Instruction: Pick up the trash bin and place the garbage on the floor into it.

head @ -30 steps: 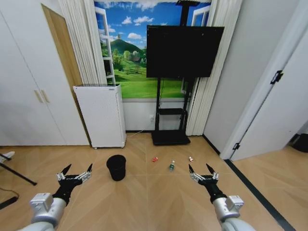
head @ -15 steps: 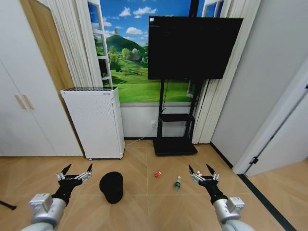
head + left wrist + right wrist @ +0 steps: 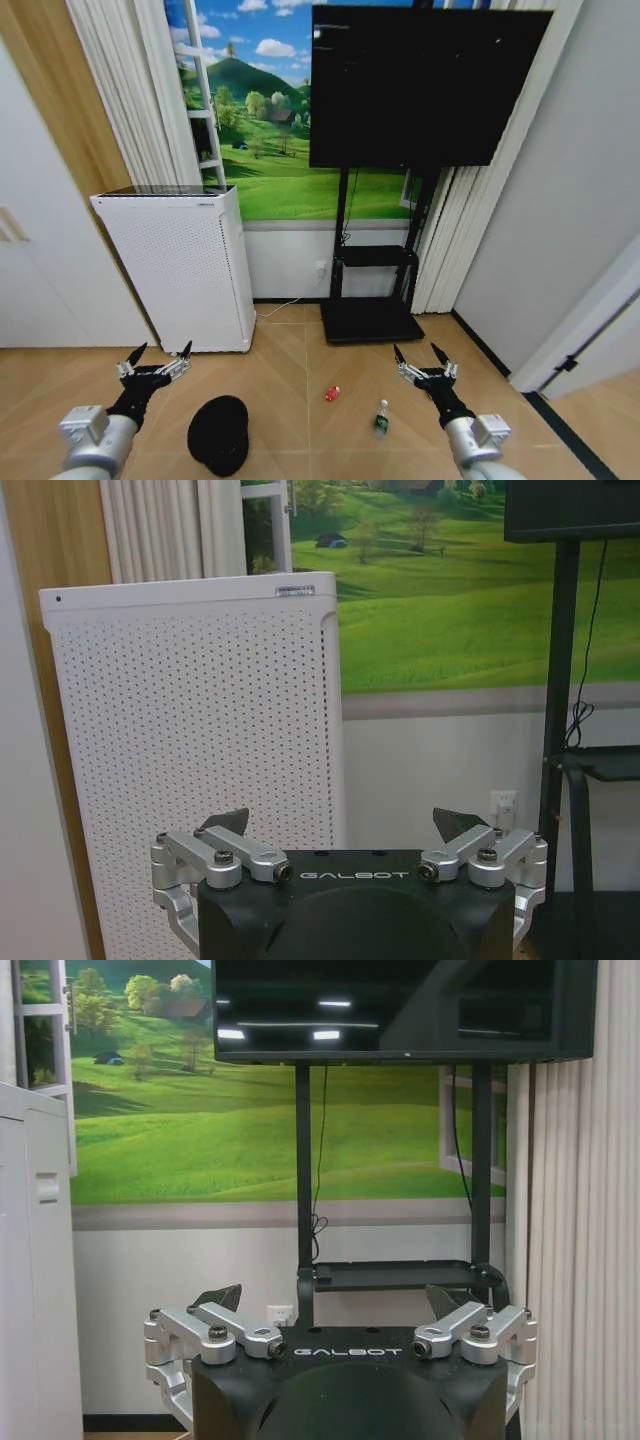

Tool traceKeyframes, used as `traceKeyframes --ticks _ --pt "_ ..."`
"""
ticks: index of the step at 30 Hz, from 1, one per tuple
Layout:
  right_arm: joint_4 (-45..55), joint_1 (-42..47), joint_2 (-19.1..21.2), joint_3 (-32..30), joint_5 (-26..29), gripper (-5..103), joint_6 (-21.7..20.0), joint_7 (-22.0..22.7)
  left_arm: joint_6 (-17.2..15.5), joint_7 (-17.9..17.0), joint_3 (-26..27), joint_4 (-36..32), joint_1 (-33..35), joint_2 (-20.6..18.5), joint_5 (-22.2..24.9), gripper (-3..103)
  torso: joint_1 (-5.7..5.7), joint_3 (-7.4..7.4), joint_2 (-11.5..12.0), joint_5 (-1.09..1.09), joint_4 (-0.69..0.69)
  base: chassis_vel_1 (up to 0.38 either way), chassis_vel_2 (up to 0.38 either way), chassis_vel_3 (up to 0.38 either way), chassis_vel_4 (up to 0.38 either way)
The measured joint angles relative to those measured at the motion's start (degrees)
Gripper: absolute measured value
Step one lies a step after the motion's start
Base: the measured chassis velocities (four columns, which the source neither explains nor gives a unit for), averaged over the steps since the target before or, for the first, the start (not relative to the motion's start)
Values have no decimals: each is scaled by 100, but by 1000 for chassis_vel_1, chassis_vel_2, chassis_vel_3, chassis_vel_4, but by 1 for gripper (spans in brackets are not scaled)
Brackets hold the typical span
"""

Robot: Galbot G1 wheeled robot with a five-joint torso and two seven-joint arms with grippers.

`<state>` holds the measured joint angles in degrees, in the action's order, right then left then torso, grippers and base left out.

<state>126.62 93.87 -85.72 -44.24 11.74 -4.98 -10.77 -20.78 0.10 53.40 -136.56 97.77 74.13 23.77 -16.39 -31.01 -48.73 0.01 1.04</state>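
Nearest, both arms are held low and forward above the wooden floor [image 3: 290, 350]. The left gripper [image 3: 155, 355] is seen at the lower left with its fingers spread wide and nothing between them; the right gripper [image 3: 420, 355] is seen at the lower right, likewise spread and empty. The same spread is shown in each wrist view, at the left gripper [image 3: 345, 825] and the right gripper [image 3: 335, 1300].

Just beyond and inward of the left gripper, the bin [image 3: 218, 434] is found on the floor. Between the grippers, a red piece [image 3: 332, 393] lies on the floor, and a small bottle [image 3: 381, 418] stands just beside the right gripper.

Farther off, a white perforated unit [image 3: 180, 265] is set against the wall, with a TV [image 3: 420, 85] on a black stand [image 3: 372, 300] to its right and a landscape mural [image 3: 270, 130] behind.
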Motion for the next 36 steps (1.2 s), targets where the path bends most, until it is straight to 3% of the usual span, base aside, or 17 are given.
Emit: traceKeyframes --ticks 7,36 --pt "5 1 -32 15 -1 100 -22 13 -1 -8 13 -1 9 -13 -5 100 94 119 199 -1 -5 77 -50 -51 54" --pt "-92 -9 -80 34 9 100 11 21 13 -16 -10 9 22 -16 -4 100 408 557 961 -1 -3 3 -1 -1 3"
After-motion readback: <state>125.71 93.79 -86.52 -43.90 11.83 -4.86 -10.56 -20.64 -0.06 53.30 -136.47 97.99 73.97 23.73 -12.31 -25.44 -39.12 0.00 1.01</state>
